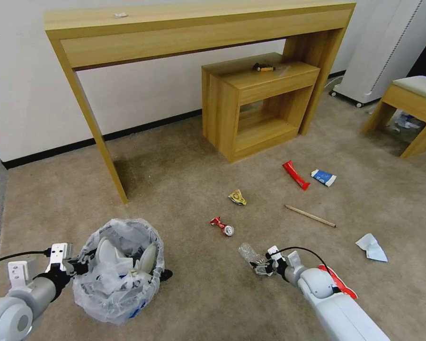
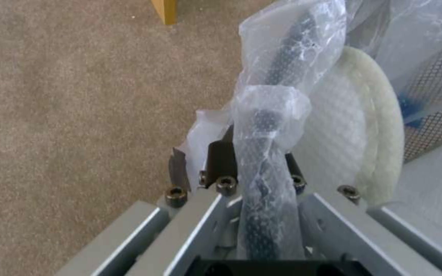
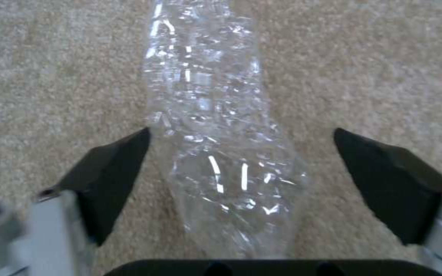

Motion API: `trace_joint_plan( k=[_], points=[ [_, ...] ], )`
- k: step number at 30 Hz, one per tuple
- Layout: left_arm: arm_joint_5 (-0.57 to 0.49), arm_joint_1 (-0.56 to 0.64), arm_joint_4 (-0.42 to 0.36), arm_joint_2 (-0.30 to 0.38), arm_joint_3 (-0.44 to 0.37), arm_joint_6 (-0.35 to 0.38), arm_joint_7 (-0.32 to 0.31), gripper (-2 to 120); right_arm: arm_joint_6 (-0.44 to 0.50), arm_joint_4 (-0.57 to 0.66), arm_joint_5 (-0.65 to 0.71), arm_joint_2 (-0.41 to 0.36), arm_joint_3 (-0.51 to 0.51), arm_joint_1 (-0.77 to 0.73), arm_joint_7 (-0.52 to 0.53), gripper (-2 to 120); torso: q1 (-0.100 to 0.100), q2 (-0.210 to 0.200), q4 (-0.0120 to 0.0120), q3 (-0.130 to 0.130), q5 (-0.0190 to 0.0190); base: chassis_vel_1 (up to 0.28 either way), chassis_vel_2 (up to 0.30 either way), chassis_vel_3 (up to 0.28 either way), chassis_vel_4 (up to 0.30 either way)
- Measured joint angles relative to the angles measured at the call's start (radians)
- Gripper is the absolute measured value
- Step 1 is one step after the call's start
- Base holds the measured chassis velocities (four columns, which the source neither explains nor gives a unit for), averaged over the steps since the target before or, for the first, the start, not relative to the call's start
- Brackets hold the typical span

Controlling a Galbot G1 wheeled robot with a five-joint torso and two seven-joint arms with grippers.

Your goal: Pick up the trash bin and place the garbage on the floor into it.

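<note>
The trash bin [image 1: 113,289], black under a crinkly clear bag, sits on the floor [image 1: 194,166] at my lower left with white slippers [image 1: 110,253] inside. My left gripper [image 1: 80,265] is shut on its bagged rim [image 2: 282,57], and a slipper [image 2: 354,145] lies just past the rim. A crushed clear bottle [image 1: 249,255] lies on the carpet between the spread fingers of my open right gripper [image 1: 260,268]. In the right wrist view the bottle [image 3: 211,115] runs down the middle, with a dark finger [image 3: 113,168] apart from it on each side.
Scattered on the carpet are a crushed red can [image 1: 222,226], yellow wrapper [image 1: 237,197], red wrapper [image 1: 296,175], blue-white cup [image 1: 323,177], wooden stick [image 1: 310,216], light-blue mask [image 1: 371,247] and red-white cup [image 1: 338,282]. A long wooden table [image 1: 175,28], low cabinet [image 1: 251,104] and stool [image 1: 412,104] stand behind.
</note>
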Motion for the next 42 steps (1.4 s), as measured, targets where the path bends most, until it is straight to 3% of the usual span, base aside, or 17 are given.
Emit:
trace_joint_plan(
  k=[8,10,20,23,30,31,33,36,38,41,42],
  points=[
    [-0.001,0.002,-0.005,0.003,-0.001,0.000,0.000,0,0.020,-0.030,-0.006,0.026,0.001,0.009,-0.004,58,0.000,0.000,-0.0001,0.000,0.0000,0.000,0.000,0.000,0.000],
    [-0.002,0.003,-0.007,0.003,-0.001,0.000,0.000,0,0.023,-0.030,-0.006,0.030,0.002,0.008,0.010,45,0.000,0.000,-0.0001,0.000,0.0000,0.000,0.000,0.000,0.000],
    [-0.004,0.006,-0.016,0.004,-0.005,0.000,-0.001,0,0.031,-0.003,-0.001,0.036,0.017,-0.006,0.055,26,0.000,0.000,-0.0001,0.000,0.0005,0.000,0.000,0.000,0.000],
    [-0.005,0.009,-0.020,0.005,-0.007,0.000,-0.003,0,0.028,0.113,0.031,0.019,0.059,-0.021,0.076,18,0.000,0.000,0.0000,0.000,0.0002,0.000,0.000,0.000,0.000],
    [-0.010,0.007,-0.020,0.003,0.002,0.000,-0.022,0,0.001,0.326,0.097,-0.042,0.081,-0.012,0.085,17,0.000,0.000,-0.0003,0.000,0.0003,0.000,0.000,0.000,0.000],
    [-0.011,0.006,-0.021,0.003,0.006,0.000,-0.030,0,-0.019,0.414,0.135,-0.076,0.062,0.015,0.085,17,0.000,0.000,-0.0003,0.000,0.0000,0.000,0.000,0.000,0.000],
    [-0.012,0.006,-0.021,0.004,0.009,0.000,-0.035,0,-0.032,0.459,0.160,-0.092,0.046,0.033,0.085,17,0.000,0.000,-0.0002,0.000,-0.0001,0.000,0.000,0.000,0.000],
    [-0.014,0.003,-0.022,0.004,0.020,0.000,-0.053,0,-0.084,0.610,0.263,-0.139,-0.055,0.147,0.074,17,0.000,0.000,-0.0002,0.000,-0.0001,0.000,0.000,0.000,0.000],
    [-0.015,0.002,-0.022,0.004,0.021,0.000,-0.055,0,-0.090,0.621,0.271,-0.142,-0.071,0.167,0.068,17,0.000,0.000,-0.0003,0.000,-0.0001,0.000,0.000,0.000,0.000],
    [-0.032,-0.004,-0.030,0.004,0.037,0.000,-0.074,0,-0.122,0.655,0.309,-0.123,-0.266,0.379,0.025,17,0.000,0.000,0.0002,0.000,-0.0004,0.000,0.000,0.000,0.000],
    [-0.032,-0.004,-0.030,0.004,0.037,0.000,-0.074,0,-0.122,0.655,0.309,-0.123,-0.266,0.379,0.025,17,0.000,0.000,0.0002,0.000,-0.0004,0.000,0.000,0.000,0.000]
  ],
)
